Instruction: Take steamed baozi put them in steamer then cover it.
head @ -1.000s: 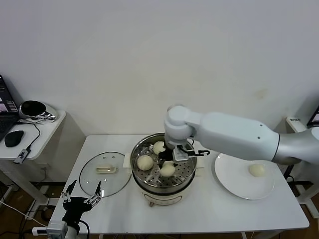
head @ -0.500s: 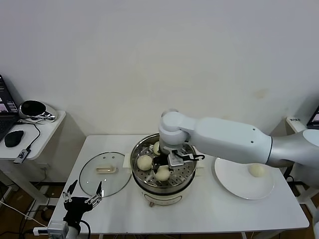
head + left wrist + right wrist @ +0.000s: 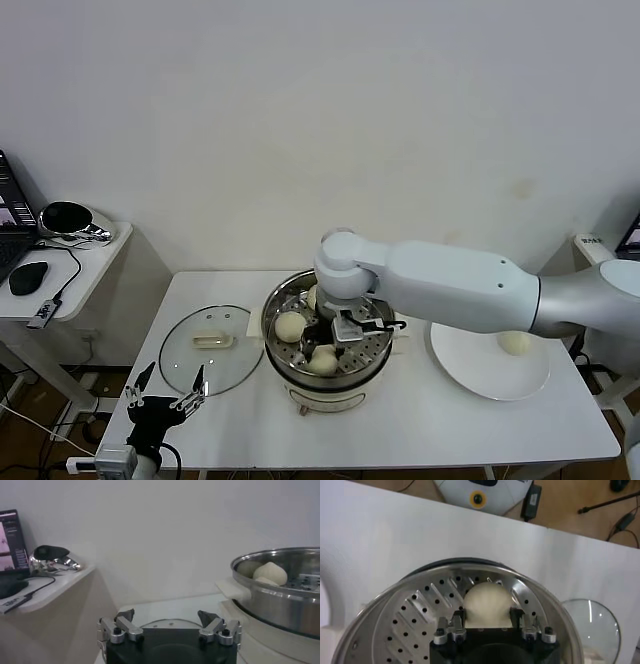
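- A white table (image 3: pixel 420 420) stands against a pale wall, with the steamer (image 3: pixel 375 356) at its middle: a shiny steel basket with a perforated floor on a cream-white base.
- The right gripper (image 3: pixel 338 335) reaches down into the steamer from the right arm, which stretches across from the right side.
- In the right wrist view, the right gripper (image 3: pixel 487 622) has a fingertip on each side of a baozi (image 3: pixel 487 604) that sits on the basket floor near the front wall; the fingers stand just beside it, and I cannot tell whether they press it or have let go.
- In the head view that baozi (image 3: pixel 322 361) lies just below the gripper, at the front of the basket.
- Another bun (image 3: pixel 290 325) lies at the basket's left, and a third (image 3: pixel 311 296) shows partly behind the arm's wrist.
- A fourth bun (image 3: pixel 515 343) rests on a flat white plate (image 3: pixel 470 365) right of the steamer.
- The cover (image 3: pixel 210 350), a clear glass lid with a cream bar handle, lies flat on the table just left of the steamer.
- The left gripper (image 3: pixel 165 397) waits at the table's front left corner, fingers spread apart and holding nothing.
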You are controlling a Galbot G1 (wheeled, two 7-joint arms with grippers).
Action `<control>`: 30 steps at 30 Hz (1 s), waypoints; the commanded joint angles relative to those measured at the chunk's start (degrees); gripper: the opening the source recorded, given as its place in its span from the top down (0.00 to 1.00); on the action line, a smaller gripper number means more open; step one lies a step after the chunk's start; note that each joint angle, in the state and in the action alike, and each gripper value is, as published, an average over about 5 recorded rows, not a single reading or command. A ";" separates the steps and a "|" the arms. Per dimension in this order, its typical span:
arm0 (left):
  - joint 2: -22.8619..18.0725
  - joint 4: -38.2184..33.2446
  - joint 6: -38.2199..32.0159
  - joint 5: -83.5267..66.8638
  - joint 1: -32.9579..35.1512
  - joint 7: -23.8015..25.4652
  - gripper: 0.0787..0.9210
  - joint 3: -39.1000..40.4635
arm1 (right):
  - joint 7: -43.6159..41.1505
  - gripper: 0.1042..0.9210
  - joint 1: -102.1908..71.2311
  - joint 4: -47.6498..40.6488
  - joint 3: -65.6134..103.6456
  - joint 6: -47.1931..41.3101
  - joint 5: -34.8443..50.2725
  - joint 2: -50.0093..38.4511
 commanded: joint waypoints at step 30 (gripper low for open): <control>2.01 2.29 0.40 -0.10 -0.29 0.75 0.12 1.80 | -1.83 0.12 -4.31 -16.14 17.20 -52.15 17.67 -36.85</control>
